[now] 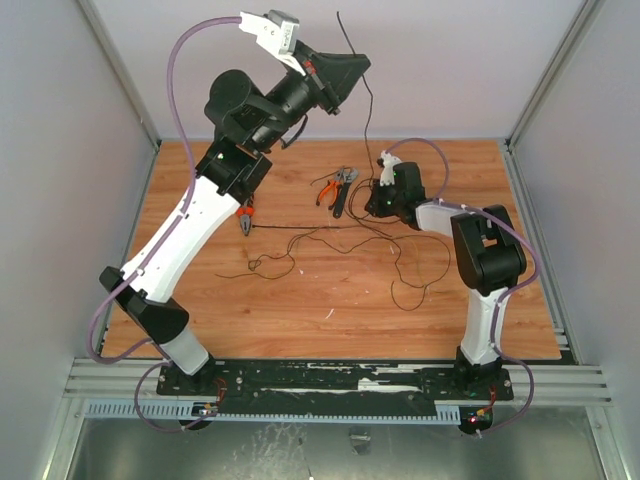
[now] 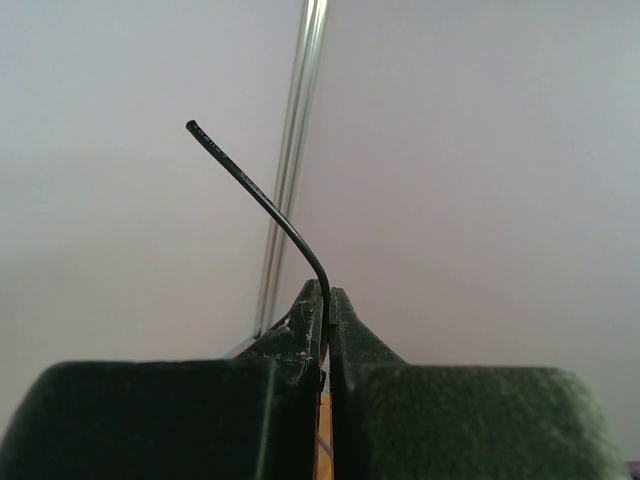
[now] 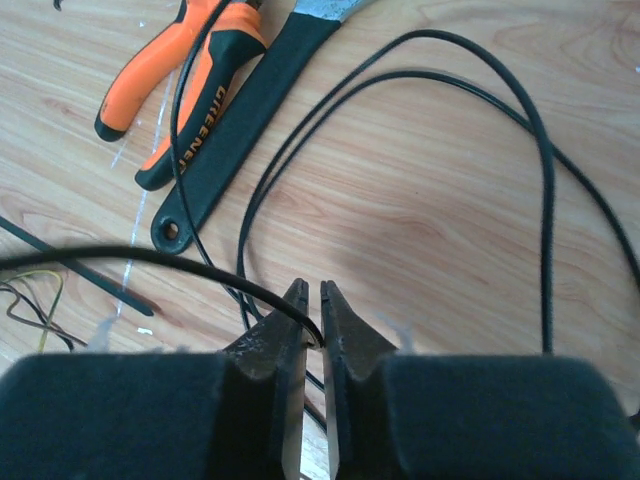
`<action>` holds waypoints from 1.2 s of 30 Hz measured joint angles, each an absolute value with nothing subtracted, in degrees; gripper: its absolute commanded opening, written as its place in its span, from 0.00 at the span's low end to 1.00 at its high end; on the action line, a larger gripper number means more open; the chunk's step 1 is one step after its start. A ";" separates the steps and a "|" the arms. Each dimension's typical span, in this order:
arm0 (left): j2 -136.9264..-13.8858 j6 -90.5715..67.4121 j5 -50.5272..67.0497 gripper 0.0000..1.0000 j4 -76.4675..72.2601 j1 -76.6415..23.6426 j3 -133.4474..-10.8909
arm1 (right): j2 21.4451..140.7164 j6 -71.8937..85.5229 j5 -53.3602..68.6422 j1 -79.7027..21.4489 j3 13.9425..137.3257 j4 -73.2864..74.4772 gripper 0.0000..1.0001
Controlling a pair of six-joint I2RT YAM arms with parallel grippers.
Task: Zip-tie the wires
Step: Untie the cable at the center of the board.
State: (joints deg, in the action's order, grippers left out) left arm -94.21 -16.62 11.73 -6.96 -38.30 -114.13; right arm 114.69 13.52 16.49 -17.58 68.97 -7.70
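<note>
Wooden tabletop, white walls. Left gripper, raised high, clamps one end of the wires. Right gripper pinches a strand low beside the pliers. Likely gathering step. Zip tie lies untouched to its left. Next: bundle the strands together.

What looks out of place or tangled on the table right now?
One strand of the wires is strung up off the table to the raised left pincer, its bent end poking above the shut jaws. The rest sprawls in loose loops. The right pincer is nearly closed around a strand. No damage visible.
</note>
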 measured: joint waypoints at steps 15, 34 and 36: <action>-79.72 -17.26 7.66 0.00 -7.62 -28.95 -96.62 | 113.32 3.84 0.14 -14.61 97.65 14.55 0.00; -63.42 -19.90 -2.42 0.00 -7.86 -17.26 -72.40 | 104.55 -10.81 -21.45 -11.81 106.32 24.51 0.12; -61.21 -20.36 -3.57 0.00 -6.94 -14.22 -70.78 | 103.61 -10.76 -21.82 -10.44 102.78 23.03 0.13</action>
